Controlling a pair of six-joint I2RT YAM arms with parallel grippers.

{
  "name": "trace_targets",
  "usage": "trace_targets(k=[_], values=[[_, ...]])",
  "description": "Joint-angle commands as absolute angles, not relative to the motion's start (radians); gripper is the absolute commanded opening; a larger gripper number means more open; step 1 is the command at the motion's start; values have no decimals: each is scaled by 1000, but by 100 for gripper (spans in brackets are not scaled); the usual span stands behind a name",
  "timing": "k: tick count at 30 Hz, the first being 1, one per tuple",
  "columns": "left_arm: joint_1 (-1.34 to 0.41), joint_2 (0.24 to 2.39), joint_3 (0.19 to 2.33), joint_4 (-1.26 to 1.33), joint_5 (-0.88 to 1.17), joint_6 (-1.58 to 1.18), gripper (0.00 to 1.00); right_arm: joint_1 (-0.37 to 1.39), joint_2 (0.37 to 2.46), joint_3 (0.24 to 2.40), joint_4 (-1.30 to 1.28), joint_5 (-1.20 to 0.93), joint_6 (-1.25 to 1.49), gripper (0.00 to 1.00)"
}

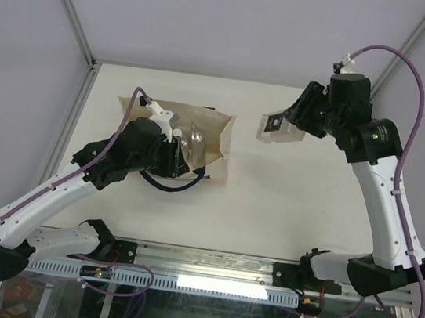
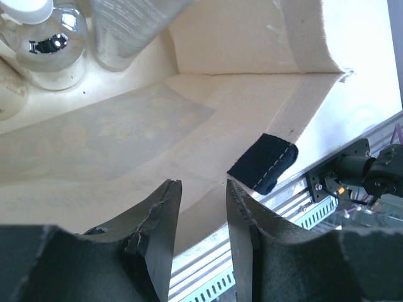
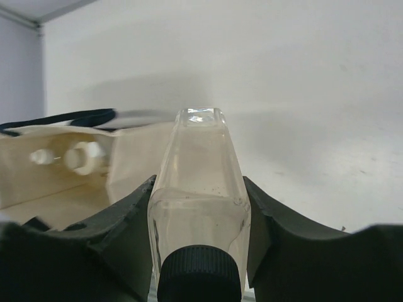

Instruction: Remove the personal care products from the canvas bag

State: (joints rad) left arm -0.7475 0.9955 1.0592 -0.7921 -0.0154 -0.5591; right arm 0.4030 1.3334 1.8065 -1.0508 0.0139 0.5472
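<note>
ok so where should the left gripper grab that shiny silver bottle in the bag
Probably across the widest part of the silver bottle: its shiny round curve could squirt out of an off-centre pinch. Come in through the open mouth of the canvas bag, where the left gripper points; a ribbed grey bottle sits close beside it, so room is tight.

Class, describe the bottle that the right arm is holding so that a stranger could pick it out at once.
On the white table, look right of the beige canvas bag to the right arm's black pincer. Clamped in it is a clear rectangular bottle with a dark ribbed cap. It alone is outside the bag; the shiny silver bottle sits inside.
</note>
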Motion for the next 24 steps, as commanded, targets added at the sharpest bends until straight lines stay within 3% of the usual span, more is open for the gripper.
trace_targets(k=[1,8,24], values=[[-756,958,1115,-777,39,-471,38,386,1250,1754,-1008,238,468,0],[-755,909,1103,-789,29,-402,42,386,1382,1645,-1080,360,359,0],[-755,848,999,-821,-94,-456,42,317,1739,1805,-918,267,284,0]])
